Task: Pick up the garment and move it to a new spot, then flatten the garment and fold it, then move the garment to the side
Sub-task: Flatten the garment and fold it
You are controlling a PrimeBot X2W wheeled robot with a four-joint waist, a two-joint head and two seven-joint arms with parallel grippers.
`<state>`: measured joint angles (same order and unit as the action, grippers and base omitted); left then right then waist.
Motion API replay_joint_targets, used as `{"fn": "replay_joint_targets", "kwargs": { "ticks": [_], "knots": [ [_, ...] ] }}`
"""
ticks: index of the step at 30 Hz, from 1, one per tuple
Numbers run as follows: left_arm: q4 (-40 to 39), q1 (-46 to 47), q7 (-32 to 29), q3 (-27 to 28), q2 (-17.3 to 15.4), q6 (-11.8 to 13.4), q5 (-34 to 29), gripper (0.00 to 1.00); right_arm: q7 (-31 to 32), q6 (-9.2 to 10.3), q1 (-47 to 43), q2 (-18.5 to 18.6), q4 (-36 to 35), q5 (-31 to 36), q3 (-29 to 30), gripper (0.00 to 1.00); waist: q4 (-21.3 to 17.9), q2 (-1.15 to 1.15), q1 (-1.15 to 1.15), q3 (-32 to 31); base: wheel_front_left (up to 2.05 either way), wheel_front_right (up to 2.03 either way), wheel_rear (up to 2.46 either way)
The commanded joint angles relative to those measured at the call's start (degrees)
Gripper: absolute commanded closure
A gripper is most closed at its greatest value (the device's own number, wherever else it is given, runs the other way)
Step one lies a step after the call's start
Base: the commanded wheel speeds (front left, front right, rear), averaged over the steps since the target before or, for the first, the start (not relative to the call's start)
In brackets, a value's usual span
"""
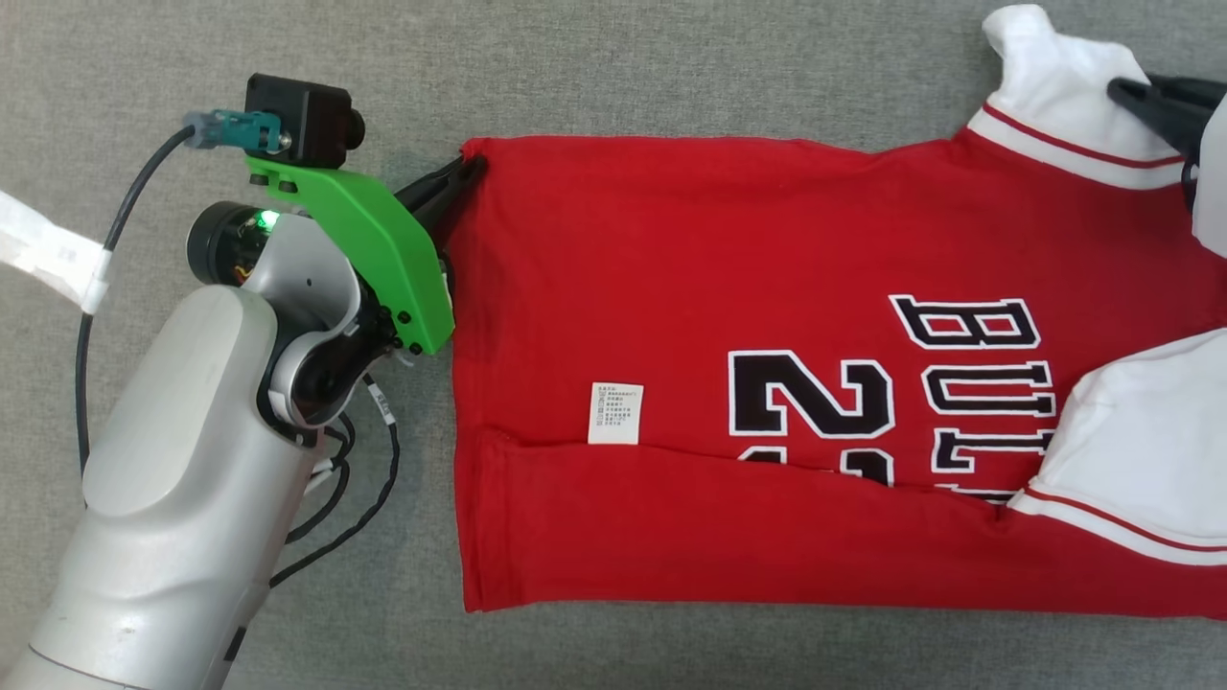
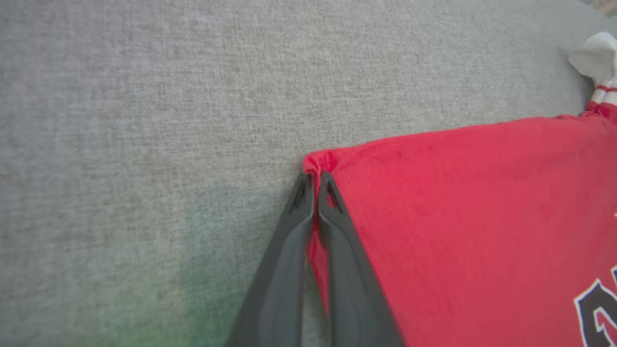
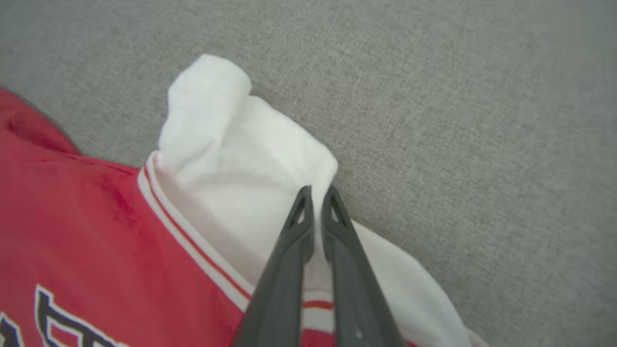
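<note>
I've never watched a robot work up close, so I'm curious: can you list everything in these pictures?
jersey: one, red and white with black lettering, spread on the surface.
care label: one, white, on the jersey's red body.
surface: one, grey, woven-looking, under everything.
tape strip: one, white, far left in the head view.
cables: a few, black, beside the left arm.
wrist camera: one, black, on a green bracket.
left arm: one, pale grey, lower left.
left fingers: two, dark, shut on the jersey's hem corner.
right fingers: two, dark, shut on the jersey's white sleeve.
</note>
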<state>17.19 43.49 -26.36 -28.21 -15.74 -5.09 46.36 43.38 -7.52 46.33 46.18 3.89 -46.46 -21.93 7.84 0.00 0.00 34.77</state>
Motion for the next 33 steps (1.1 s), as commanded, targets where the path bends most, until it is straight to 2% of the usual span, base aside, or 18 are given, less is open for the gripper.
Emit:
{"fn": "replay_joint_targets", "kwargs": {
  "ticks": [1, 10, 16, 20, 25, 33],
  "knots": [
    [0.71, -1.83, 0.30, -0.54, 0.11, -0.20, -0.09, 1.00, -1.88, 0.06, 0.43, -0.03, -0.13, 0.14, -0.13, 1.00, -0.52, 0.00, 0.00, -0.70, 0.00, 0.00, 0.00],
    [-5.56, -7.37, 7.27, 2.05, -0.80, 0.59, 0.61, 1.00, -18.76, 0.06, -6.66, 2.27, -3.77, 4.28, -0.11, 1.00, -2.78, 0.00, 0.00, -5.51, 0.00, 0.00, 0.00],
    [-12.30, -14.69, 12.51, 3.98, -1.44, 2.33, 0.62, 1.00, -29.38, 0.06, -16.63, 0.93, -5.39, 10.46, 0.54, 1.00, -5.13, 0.00, 0.00, -9.24, 0.00, 0.00, 0.00],
    [-16.59, -20.30, 14.76, 5.13, -2.25, 3.66, 1.26, 1.00, -35.45, 0.06, -22.36, -2.11, -5.13, 16.12, 2.12, 1.00, -6.74, 0.00, 0.00, -11.21, 0.00, 0.00, 0.00],
    [-18.96, -26.09, 17.03, 6.25, -2.22, 4.71, 2.30, 1.00, -39.76, 0.06, -27.59, -7.03, -3.63, 21.25, 3.54, 1.00, -8.19, 0.00, 0.00, -13.28, 0.00, 0.00, 0.00],
    [-20.12, -29.28, 19.18, 7.36, -1.95, 5.54, 3.13, 1.00, -46.30, 0.07, -29.00, -13.79, 1.41, 30.92, 6.49, 1.00, -8.60, 0.00, 0.00, -14.92, 0.00, 0.00, 0.00]
  ]
}}
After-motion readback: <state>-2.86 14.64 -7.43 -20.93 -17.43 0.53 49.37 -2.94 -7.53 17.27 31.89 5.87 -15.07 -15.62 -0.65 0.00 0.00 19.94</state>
